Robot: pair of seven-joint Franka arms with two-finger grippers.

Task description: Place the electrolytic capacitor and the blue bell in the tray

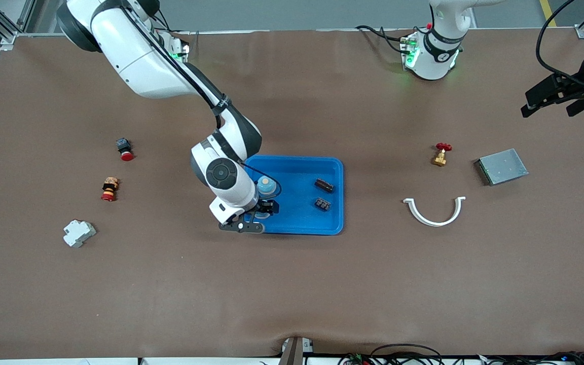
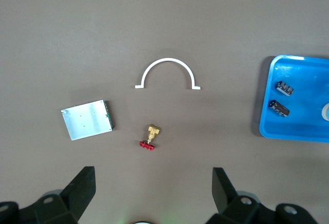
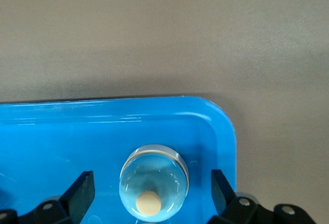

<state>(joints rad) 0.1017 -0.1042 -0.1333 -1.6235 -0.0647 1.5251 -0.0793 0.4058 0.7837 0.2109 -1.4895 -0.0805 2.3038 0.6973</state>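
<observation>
Right gripper point(image 1: 260, 215): hung low over the tray's end toward the right arm, fingers spread wide with one on either side of the blue bell and pinching nothing.
Blue bell point(image 3: 153, 182): sat upright inside the tray near that corner, dome up with a pale button on top; the dome looked smooth, hard and likely slippery, light for its size, so a hold low across its rim would probably be surer than one on the curved top.
Tray point(image 1: 332, 167): lay flat at mid-table, a rigid blue plastic dish with a raised rim.
Electrolytic capacitors point(image 1: 324, 185): two small dark pieces rested in the tray toward the left arm's end, one point(image 2: 279, 107) just farther from the front camera than the other point(image 2: 284, 87); they appeared stiff and light, best pinched across the body.
Left gripper point(image 2: 154, 183): waited high over the table's left-arm end, fingers apart and empty, above a brass valve point(image 2: 149, 137), a white arc point(image 2: 167, 61) and a metal box point(image 2: 88, 119).
</observation>
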